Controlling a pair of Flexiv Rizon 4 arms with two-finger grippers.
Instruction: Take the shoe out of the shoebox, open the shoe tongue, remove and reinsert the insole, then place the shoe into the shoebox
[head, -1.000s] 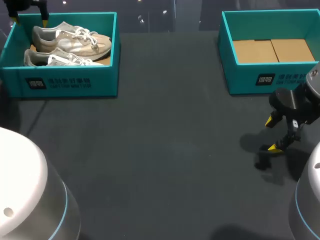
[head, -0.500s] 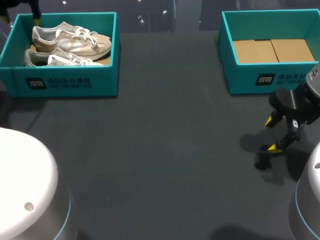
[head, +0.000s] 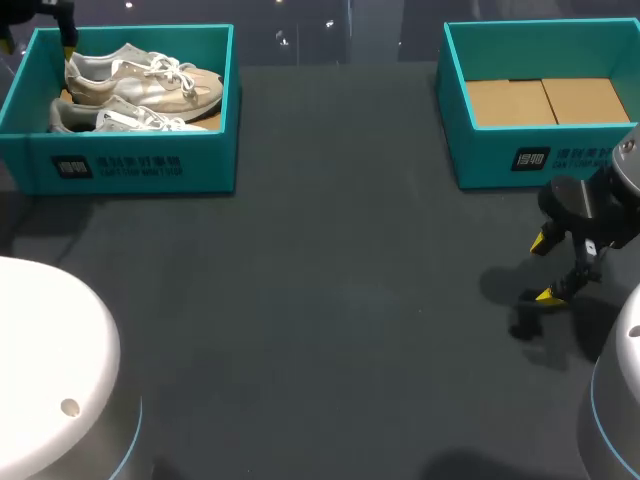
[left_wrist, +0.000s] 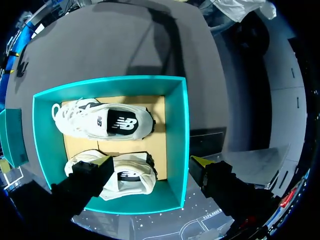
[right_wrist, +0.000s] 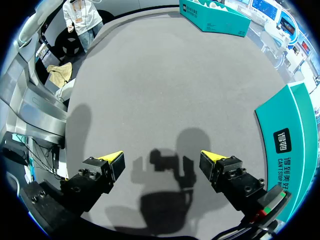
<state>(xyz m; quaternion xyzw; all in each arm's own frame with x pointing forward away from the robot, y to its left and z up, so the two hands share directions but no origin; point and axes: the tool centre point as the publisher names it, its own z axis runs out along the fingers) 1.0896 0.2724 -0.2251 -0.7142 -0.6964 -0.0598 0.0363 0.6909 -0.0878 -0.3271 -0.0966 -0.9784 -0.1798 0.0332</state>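
Note:
Two pale sneakers lie side by side in the teal shoebox (head: 140, 165) at the far left, the rear shoe (head: 145, 80) behind the front shoe (head: 120, 118). My left gripper (head: 36, 38) hangs open above the box's back left corner. Seen from the left wrist, the left gripper (left_wrist: 152, 161) is high over the box (left_wrist: 177, 145). One shoe (left_wrist: 102, 121) lies ahead of the fingers. The other shoe (left_wrist: 127, 177) lies under them, one fingertip (left_wrist: 104, 161) over it and the other beyond the box wall. My right gripper (head: 548, 268) stands open well above the bare table at the right.
A second teal box (head: 540, 155) with a bare cardboard floor stands at the far right, just behind my right gripper (right_wrist: 162, 157); its wall (right_wrist: 295, 130) shows beside that gripper. The dark table (head: 320, 300) lies between the two boxes.
My left gripper has shifted a little to the left above the shoebox's back corner. The right arm has kept still.

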